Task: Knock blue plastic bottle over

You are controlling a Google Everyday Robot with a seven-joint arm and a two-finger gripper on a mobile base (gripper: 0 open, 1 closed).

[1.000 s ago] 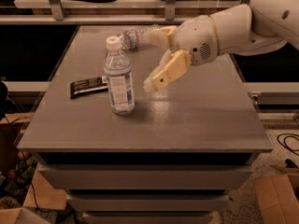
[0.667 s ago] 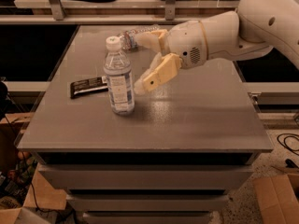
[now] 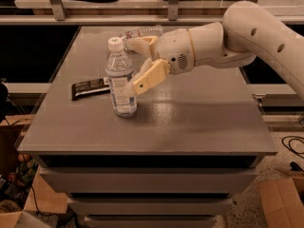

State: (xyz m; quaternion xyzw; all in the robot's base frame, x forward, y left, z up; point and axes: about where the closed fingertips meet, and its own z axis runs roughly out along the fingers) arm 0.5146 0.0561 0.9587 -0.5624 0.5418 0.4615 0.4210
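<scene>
The blue plastic bottle (image 3: 119,82), clear with a white cap and a pale label, stands upright on the grey table (image 3: 199,122) at centre left. My gripper (image 3: 133,65) reaches in from the right and is open. Its near finger (image 3: 151,77) lies against the bottle's right side at label height. Its far finger (image 3: 141,44) sits behind the bottle near the cap.
A flat black wrapper bar (image 3: 89,88) lies just left of the bottle. A ribbed clear bottle (image 3: 143,32) lies on its side at the back of the table, partly behind my gripper. Cardboard boxes (image 3: 282,201) stand on the floor at right.
My gripper has moved left across the table and now reaches the bottle's right side. The bottle still stands in the same spot.
</scene>
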